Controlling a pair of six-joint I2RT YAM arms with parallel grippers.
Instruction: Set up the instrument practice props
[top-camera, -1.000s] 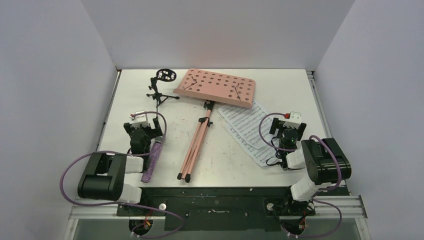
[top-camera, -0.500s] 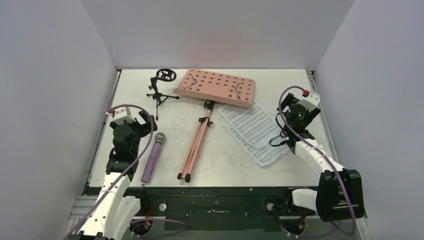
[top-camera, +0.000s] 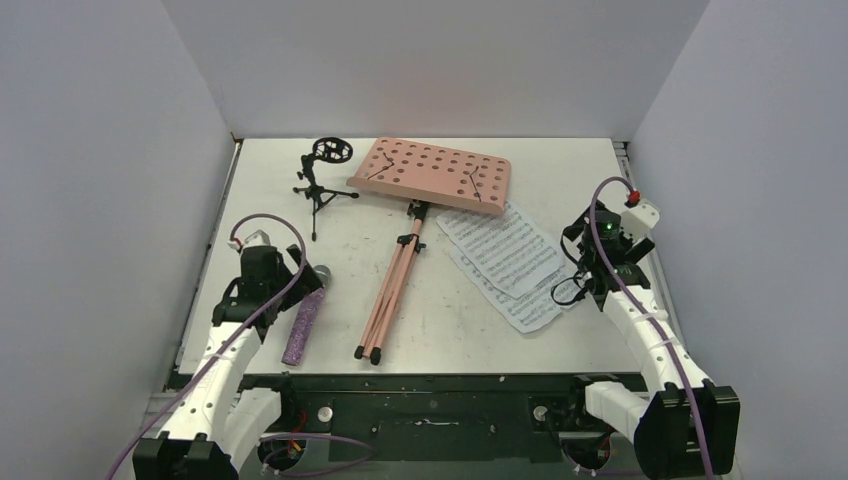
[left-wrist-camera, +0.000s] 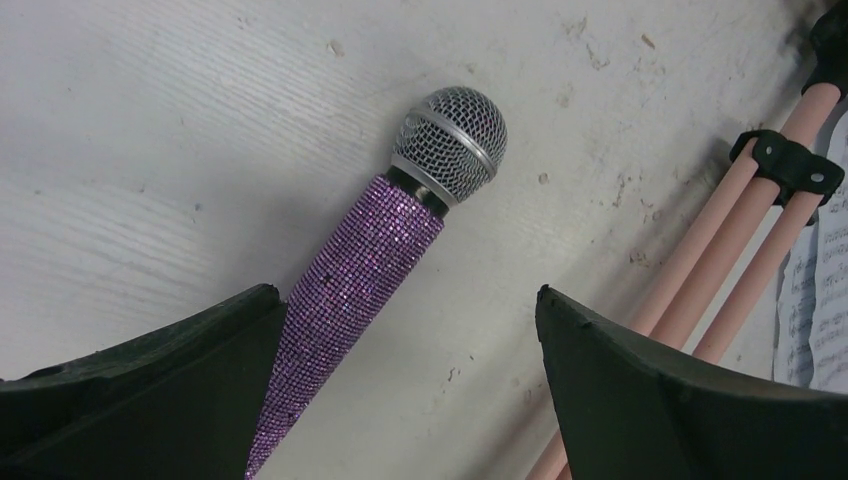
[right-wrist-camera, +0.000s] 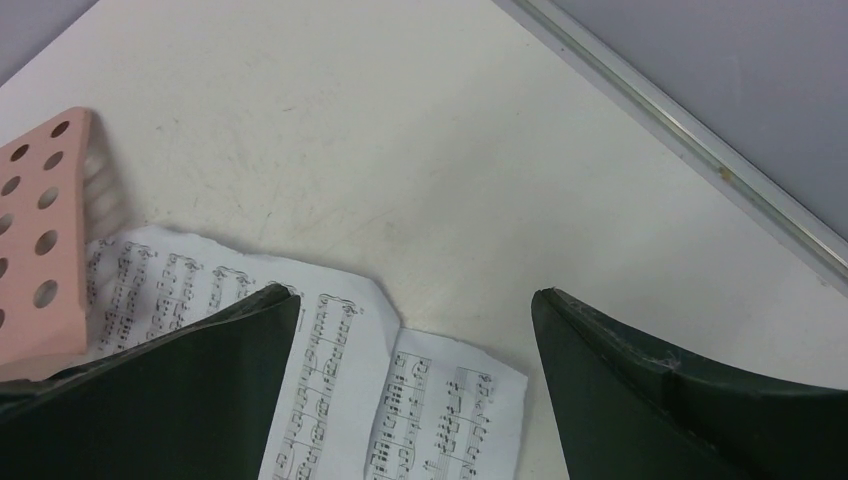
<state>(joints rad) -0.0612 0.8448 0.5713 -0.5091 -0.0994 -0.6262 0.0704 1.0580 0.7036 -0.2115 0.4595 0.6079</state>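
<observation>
A: left side?
B: left gripper (left-wrist-camera: 405, 293) over the microphone (left-wrist-camera: 372, 255), jaws about full wide, nothing clamped. microphone lies flat on the table (top-camera: 570, 175), near-left, mesh head pointing away from the bases, tail near the front edge. wide bare strip between it and the left table edge.
A: right?
B: right gripper (right-wrist-camera: 415, 293) jaws wide too, empty. sits over the right end of the pages (top-camera: 498, 255), ragged page corner showing between the fingers (right-wrist-camera: 650, 400). bare table from there out to the rail (right-wrist-camera: 690, 140) on the right edge.
A: stands?
B: music stand (top-camera: 432, 175) lying down mid-table, legs folded together, feet near the front edge, perforated desk toward the back. pages touch or slip under the desk's right corner, can't tell which. mic stand (top-camera: 316, 188) upright, far left, just beside the desk's left end, not touching it.
A: free room?
B: open lane between microphone and stand legs; far-right corner bare. walls (top-camera: 100, 150) close in on left, right and back.
</observation>
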